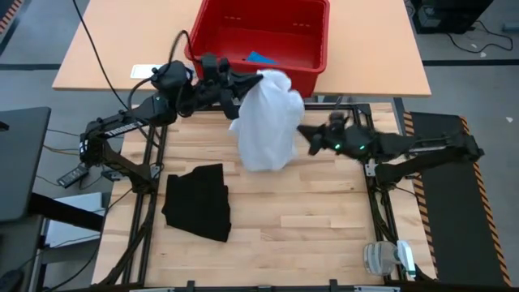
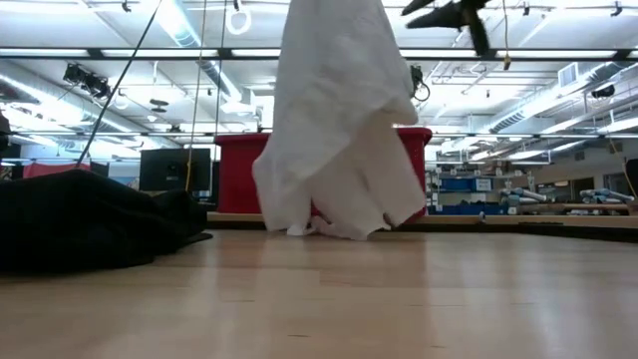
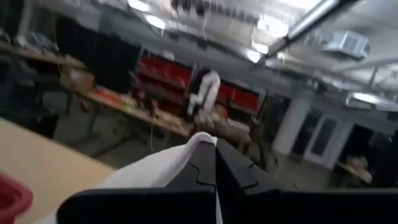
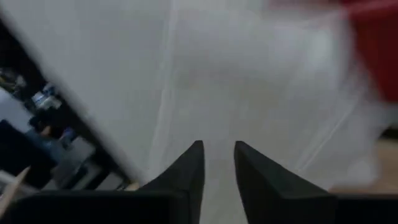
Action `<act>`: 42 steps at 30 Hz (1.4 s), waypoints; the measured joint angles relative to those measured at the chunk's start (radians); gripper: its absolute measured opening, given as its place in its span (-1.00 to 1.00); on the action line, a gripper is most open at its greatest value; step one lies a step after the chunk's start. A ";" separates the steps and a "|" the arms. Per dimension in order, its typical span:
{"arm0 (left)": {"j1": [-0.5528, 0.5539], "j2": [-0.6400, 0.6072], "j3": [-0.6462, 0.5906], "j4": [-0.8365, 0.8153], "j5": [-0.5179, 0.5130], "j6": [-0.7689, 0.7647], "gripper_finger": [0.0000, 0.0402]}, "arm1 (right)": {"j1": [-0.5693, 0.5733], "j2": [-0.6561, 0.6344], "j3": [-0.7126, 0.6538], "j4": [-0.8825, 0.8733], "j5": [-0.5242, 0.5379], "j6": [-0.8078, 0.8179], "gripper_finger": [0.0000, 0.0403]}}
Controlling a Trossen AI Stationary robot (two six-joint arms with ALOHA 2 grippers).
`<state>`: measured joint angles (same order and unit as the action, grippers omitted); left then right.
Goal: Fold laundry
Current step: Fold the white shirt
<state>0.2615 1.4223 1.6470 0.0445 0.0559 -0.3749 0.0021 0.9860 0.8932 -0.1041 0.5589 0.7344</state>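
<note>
The large white T-shirt [image 1: 268, 122] hangs bunched below my left gripper [image 1: 258, 79], which is shut on its top just in front of the red basket. In the low view its lower end [image 2: 339, 227] rests on the table. My right gripper [image 1: 306, 134] stands level at the shirt's right side; in its wrist view the fingers [image 4: 219, 155] stand a narrow gap apart with white cloth [image 4: 249, 74] filling the view ahead. A black garment [image 1: 197, 201] lies crumpled on the table's left part. A small bright blue piece [image 1: 259, 58] lies inside the basket. My left gripper pinches a bunched fold at the shirt's top [image 3: 200, 139] between its two shut fingers, coming roughly level from the table's left. The shirt hangs below the fingers in slack folds, its bottom on the table. My right gripper is close against the shirt's side; I cannot tell whether it touches the cloth.
The red plastic basket [image 1: 316, 49] stands at the far edge, right behind the hanging shirt. A small grey-white device [image 1: 388, 258] sits at the near right corner. Bare wood [image 1: 308, 211] lies in the near middle, right of the black garment.
</note>
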 joint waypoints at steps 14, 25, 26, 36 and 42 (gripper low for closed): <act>-0.014 0.009 0.000 0.006 0.066 -0.070 -1.00 | -0.077 0.034 -0.001 -0.126 -0.465 -0.075 0.56; -0.006 0.009 0.000 -0.010 0.039 -0.069 -1.00 | -0.047 0.106 -0.001 -0.026 -0.528 -0.051 -0.67; -0.005 0.009 0.000 -0.022 0.036 -0.062 -1.00 | -0.048 0.101 -0.001 -0.018 -0.529 -0.066 -0.83; 0.058 0.008 0.000 -0.371 0.028 -0.031 -0.65 | -0.056 -0.028 0.000 -0.248 -0.572 -0.152 -0.94; 0.066 0.018 -0.001 -0.400 0.029 -0.033 -0.21 | -0.059 -0.063 -0.001 -0.306 -0.715 -0.332 -0.94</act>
<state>0.3274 1.4406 1.6463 -0.3555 0.0845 -0.4079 -0.0566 0.9226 0.8925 -0.4101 -0.1563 0.4024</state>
